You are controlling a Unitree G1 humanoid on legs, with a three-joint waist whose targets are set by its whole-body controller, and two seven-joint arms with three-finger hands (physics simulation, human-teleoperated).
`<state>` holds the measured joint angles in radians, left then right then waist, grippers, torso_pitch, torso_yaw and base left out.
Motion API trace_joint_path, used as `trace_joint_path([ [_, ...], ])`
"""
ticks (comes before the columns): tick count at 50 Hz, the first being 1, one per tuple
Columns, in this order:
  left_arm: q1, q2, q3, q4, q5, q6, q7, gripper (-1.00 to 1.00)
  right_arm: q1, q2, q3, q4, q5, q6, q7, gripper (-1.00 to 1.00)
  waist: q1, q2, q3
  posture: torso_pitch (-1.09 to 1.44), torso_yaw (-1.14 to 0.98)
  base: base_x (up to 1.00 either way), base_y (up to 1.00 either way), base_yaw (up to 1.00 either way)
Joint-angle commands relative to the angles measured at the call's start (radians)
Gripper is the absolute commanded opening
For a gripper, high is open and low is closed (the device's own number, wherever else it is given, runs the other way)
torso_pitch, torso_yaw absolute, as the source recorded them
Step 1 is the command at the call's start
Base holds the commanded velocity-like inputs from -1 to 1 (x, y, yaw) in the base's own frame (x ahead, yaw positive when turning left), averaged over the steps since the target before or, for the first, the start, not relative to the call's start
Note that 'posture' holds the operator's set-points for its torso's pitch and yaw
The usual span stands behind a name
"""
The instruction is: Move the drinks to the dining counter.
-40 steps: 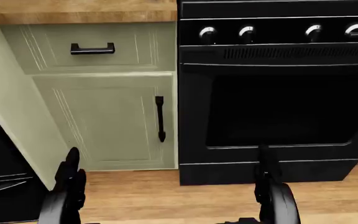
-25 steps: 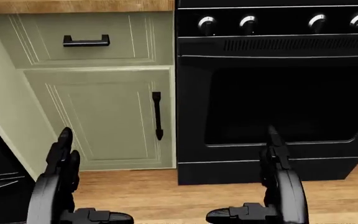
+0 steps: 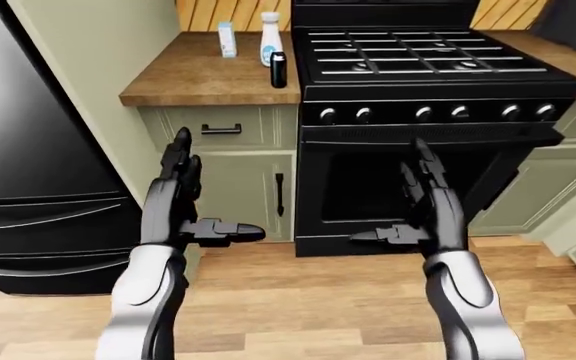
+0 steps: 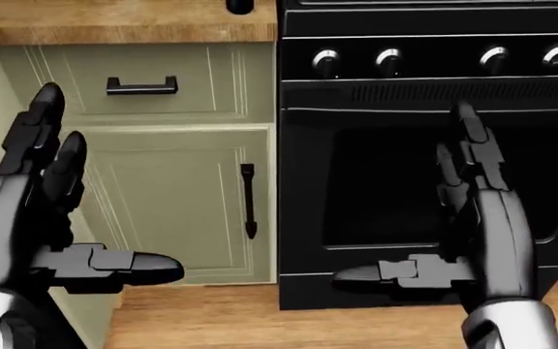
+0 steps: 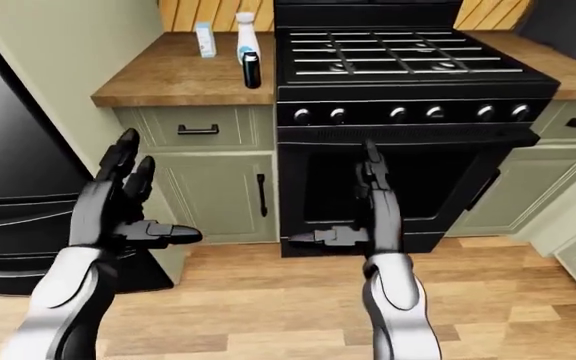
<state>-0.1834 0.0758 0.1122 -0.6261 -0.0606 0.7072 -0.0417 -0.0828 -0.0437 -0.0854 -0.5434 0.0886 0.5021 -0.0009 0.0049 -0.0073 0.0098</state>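
A wooden counter (image 3: pixel 203 75) beside a black stove (image 3: pixel 423 60) bears a white bottle (image 3: pixel 269 37), a dark can (image 3: pixel 278 70) and a small carton (image 3: pixel 227 39). The left hand (image 3: pixel 180 196) and right hand (image 3: pixel 426 206) are raised in front with fingers spread, grasping nothing.

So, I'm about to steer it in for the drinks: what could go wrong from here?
The small black can, white bottle and pale blue carton stand close together, so an open left hand reaching for one might topple another. The can stands near the wooden counter's edge beside the black stove.
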Motion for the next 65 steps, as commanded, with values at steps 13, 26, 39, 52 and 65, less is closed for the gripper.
trace_joint_path([
  [13, -0.024, 0.011, -0.001, -0.061, 0.005, -0.007, 0.002, 1.00, 0.014, 0.014, 0.003, -0.025, 0.033, -0.053, 0.014, 1.00, 0.044, -0.001, 0.018, 0.00, 0.00, 0.00, 0.00, 0.81],
  [26, -0.065, 0.016, -0.004, -0.080, 0.002, 0.041, 0.006, 1.00, -0.016, -0.013, -0.042, -0.148, 0.052, 0.043, -0.031, 1.00, 0.004, 0.022, 0.008, 0.00, 0.00, 0.03, 0.04, 0.15],
  [39, -0.142, 0.051, 0.049, -0.113, -0.058, 0.131, 0.029, 1.00, -0.031, -0.016, -0.047, -0.240, 0.052, 0.115, -0.028, 1.00, 0.010, -0.018, 0.030, 0.00, 0.00, 0.25, 0.00, 0.00],
  [52, -0.182, 0.083, 0.066, -0.134, -0.083, 0.170, 0.048, 1.00, -0.062, -0.028, -0.065, -0.321, 0.075, 0.198, -0.047, 1.00, -0.016, 0.061, 0.017, 0.00, 0.00, 0.29, 0.00, 0.00],
  [65, -0.188, 0.084, 0.062, -0.134, -0.089, 0.175, 0.058, 1.00, -0.072, -0.037, -0.085, -0.351, 0.104, 0.223, -0.057, 1.00, 0.026, -0.019, 0.023, 0.00, 0.00, 0.43, 0.00, 0.00],
])
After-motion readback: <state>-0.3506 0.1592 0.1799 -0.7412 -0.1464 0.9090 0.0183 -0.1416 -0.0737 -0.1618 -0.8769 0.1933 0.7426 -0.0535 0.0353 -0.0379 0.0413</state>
